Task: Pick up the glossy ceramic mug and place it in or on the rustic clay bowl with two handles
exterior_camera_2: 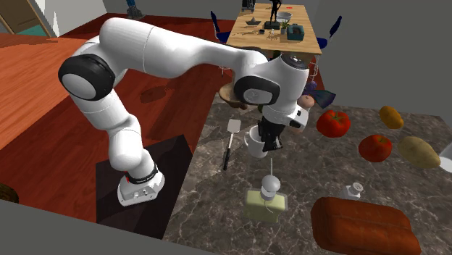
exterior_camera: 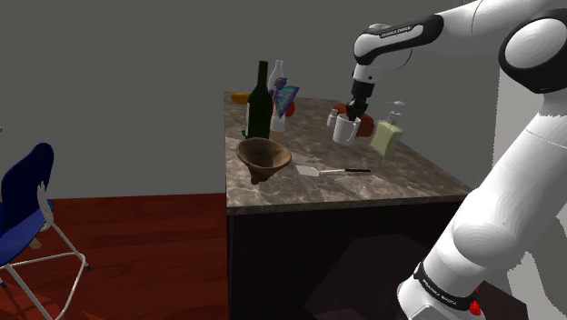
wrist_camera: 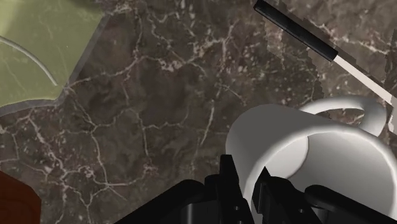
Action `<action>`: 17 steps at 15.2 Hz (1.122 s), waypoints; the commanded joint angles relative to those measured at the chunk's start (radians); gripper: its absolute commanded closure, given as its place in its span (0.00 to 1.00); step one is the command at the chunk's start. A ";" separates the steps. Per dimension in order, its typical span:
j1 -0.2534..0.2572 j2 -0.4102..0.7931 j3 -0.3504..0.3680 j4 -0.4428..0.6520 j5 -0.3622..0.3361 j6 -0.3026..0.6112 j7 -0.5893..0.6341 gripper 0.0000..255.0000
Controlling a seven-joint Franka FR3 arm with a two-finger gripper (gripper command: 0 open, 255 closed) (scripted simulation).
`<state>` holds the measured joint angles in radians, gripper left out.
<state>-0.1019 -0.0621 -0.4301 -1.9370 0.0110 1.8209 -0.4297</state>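
Claw: black gripper [wrist_camera: 247, 188] closed on the wall of the white mug [wrist_camera: 299, 149], one finger inside the rim, one outside
Mug: hangs tilted from the claw, handle on the side away from the fingers; looks lifted off the dark marble counter [exterior_camera: 400, 177], though contact cannot be ruled out
Beside the mug: pale green soap bottle [exterior_camera: 385, 136] just next to it; spatula [exterior_camera: 333, 171] flat on the counter, between mug and bowl
Bowl: brown clay bowl [exterior_camera: 264, 159] near the counter's edge on the shoulder view's left, well apart from the mug; tapers to a narrow foot; dark wine bottle [exterior_camera: 260, 100] just behind it
Step in hand: grasp made, carry to the bowl likely under way
Next move calls for: crossing above the spatula, clearing the bowl's rim, lowering over its middle, then releasing
Risk: a rim pinch may let the mug swing; the narrow-footed bowl could tip if nudged
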 commanded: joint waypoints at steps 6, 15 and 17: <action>0.001 -0.011 0.002 0.083 -0.004 -0.093 0.006 1.00; 0.002 -0.002 0.002 0.214 -0.001 -0.216 0.006 1.00; 0.001 0.003 0.001 0.247 0.001 -0.244 0.005 1.00</action>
<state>-0.1000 -0.0639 -0.4278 -1.7102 0.0102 1.5925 -0.4229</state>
